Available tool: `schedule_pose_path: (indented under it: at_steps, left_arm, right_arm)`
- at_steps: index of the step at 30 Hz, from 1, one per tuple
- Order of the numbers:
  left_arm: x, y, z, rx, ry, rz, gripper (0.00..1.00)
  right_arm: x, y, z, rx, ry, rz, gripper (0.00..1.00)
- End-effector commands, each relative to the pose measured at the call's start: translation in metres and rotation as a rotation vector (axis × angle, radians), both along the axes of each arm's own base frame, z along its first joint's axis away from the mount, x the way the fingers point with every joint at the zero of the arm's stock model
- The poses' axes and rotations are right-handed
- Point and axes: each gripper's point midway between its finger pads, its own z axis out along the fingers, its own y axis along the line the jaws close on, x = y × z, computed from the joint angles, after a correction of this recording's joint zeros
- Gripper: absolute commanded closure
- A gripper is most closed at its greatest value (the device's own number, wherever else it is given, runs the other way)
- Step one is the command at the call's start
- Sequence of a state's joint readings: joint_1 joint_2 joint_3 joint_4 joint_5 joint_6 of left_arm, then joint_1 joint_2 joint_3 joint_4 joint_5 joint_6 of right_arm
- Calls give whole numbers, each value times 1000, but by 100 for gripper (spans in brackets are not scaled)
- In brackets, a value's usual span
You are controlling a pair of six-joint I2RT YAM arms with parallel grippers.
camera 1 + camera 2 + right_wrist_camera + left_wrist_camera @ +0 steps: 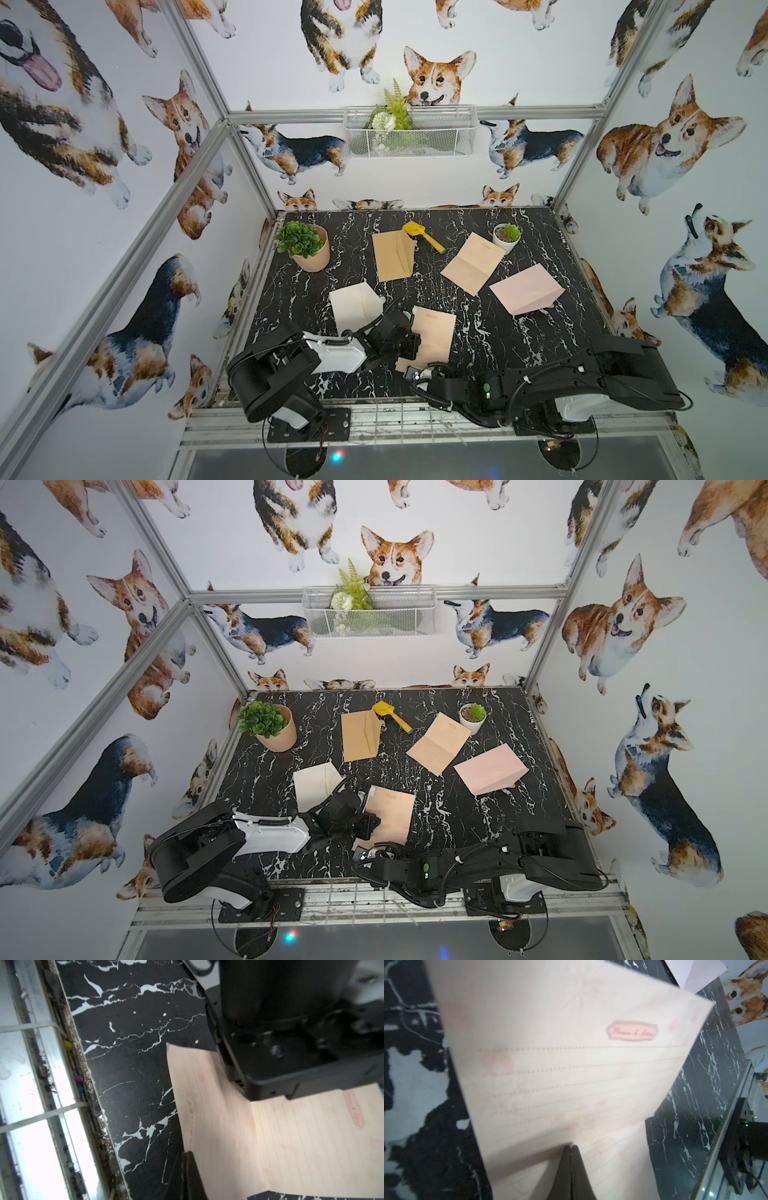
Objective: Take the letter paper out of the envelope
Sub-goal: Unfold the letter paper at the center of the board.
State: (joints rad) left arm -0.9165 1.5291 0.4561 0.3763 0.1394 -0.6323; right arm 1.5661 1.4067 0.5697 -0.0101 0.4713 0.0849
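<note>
A peach lined letter paper [436, 336] [395, 816] lies outside any envelope on the near middle of the black marble table. My left gripper [409, 338] [571, 1147] is shut on it and pinches a raised fold of the sheet [571, 1064]. My right gripper [411, 372] [185, 1152] is shut on the sheet's near edge [291, 1147]. The left wrist hangs over the paper in the right wrist view. A white envelope [353, 307] [316, 785] lies flap-open just left of the paper, beside the left arm.
A tan envelope [392, 255], a second peach sheet [471, 262] and a pink envelope [525, 289] lie further back. A yellow toy shovel [422, 235], a big potted plant [307, 245] and a small white pot [507, 237] stand near the back. A metal rail [52, 1084] borders the near edge.
</note>
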Motion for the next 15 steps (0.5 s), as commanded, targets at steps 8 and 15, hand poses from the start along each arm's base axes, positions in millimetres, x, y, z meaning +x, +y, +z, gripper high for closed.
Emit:
schedule_pose_path:
  at_steps: [8,15]
  left_arm:
    - [-5,11,-16,57,36,15,100]
    - [-8,15,-16,50,33,21,100]
  right_arm:
    - [-13,13,83,270,185,22,65]
    - [51,-37,83,461,320,-290,81]
